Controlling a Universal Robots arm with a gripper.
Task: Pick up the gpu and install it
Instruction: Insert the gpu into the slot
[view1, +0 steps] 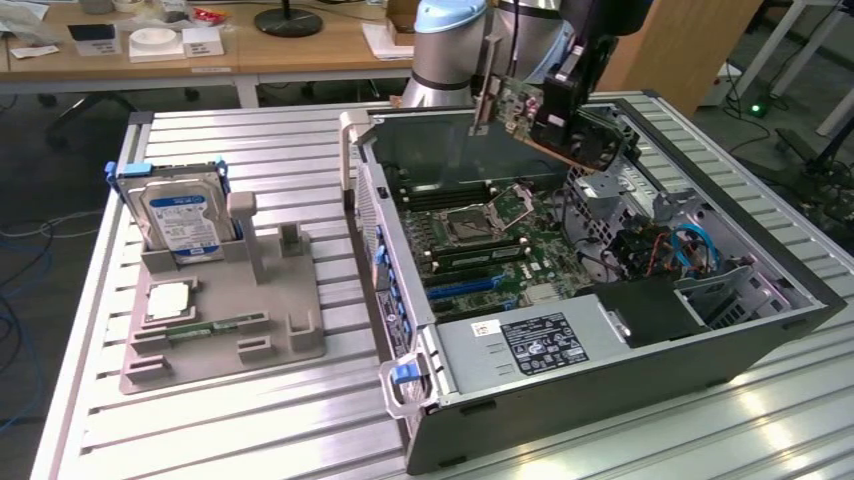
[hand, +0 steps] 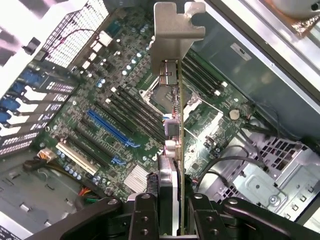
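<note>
Fingers (hand: 143, 222) on gpu (hand: 172, 50) above slatted table (view1: 267, 140)

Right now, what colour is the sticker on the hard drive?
The sticker is blue and white, clearest in the exterior view.

The claw (hand: 171, 210) is showing matt black beside the gpu (hand: 170, 175), whose bare metal bracket (hand: 172, 35) is shining dully ahead of it. Beneath it the motherboard (hand: 85, 95) is glinting glossy green; around it the case (view1: 601, 400) is looking like smooth grey metal, on a ribbed metal table (view1: 267, 420).
</note>
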